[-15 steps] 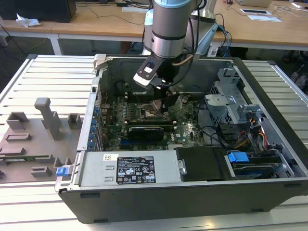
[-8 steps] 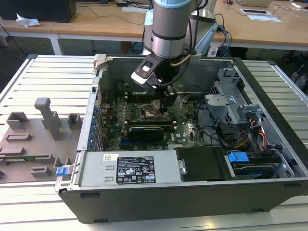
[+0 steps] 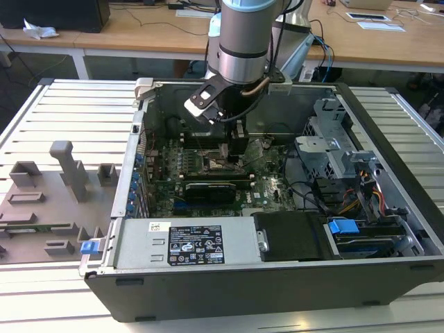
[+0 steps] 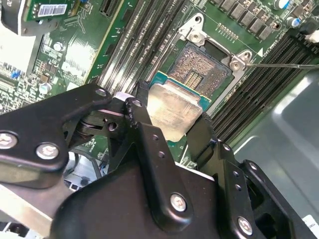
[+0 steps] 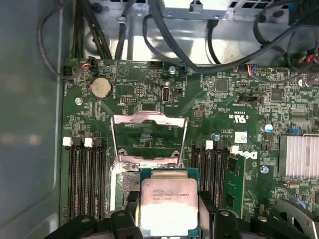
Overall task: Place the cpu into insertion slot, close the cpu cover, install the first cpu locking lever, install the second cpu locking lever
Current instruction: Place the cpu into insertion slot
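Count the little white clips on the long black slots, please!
4. Two white clips sit beside one side of the cpu cover, two beside the other; more may be hidden.

Counts around the insertion slot [image 4: 199, 69]
One insertion slot, one cpu [image 5: 168, 204], one cpu cover [image 5: 149, 119]; two banks of memory slots [image 5: 87, 184] flank the insertion slot, seemingly four slots in each; one coin battery [image 5: 101, 87] lies near the insertion slot.

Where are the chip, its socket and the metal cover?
cpu [image 5: 169, 206]: first wrist view, middle of its metal top.
insertion slot [image 4: 199, 72]: second wrist view, its dark centre.
cpu cover [image 5: 149, 121]: first wrist view, a frame bar.
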`<state>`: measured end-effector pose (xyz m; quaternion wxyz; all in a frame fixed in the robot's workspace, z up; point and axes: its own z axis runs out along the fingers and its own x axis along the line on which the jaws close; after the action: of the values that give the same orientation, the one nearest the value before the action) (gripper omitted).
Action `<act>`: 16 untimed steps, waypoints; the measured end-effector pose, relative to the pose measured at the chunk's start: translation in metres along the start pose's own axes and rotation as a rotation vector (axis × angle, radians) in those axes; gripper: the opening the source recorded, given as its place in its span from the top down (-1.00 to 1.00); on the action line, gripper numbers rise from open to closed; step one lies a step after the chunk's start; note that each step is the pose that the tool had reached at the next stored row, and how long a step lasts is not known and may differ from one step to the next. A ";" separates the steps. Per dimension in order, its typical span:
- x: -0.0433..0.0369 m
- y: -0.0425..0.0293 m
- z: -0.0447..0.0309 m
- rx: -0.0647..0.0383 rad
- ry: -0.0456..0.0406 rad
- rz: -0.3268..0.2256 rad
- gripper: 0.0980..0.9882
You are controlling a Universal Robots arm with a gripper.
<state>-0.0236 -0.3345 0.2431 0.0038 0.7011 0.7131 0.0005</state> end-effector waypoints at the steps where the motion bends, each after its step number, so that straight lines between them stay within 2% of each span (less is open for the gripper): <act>1: 0.0000 0.0000 0.0000 0.000 -0.0001 0.016 0.00; 8: 0.0000 0.0000 0.0001 0.000 -0.0008 0.087 0.00; 16: 0.0000 0.0000 0.0001 0.000 -0.0008 0.089 0.00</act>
<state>-0.0236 -0.3345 0.2430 0.0040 0.7321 0.6812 0.0003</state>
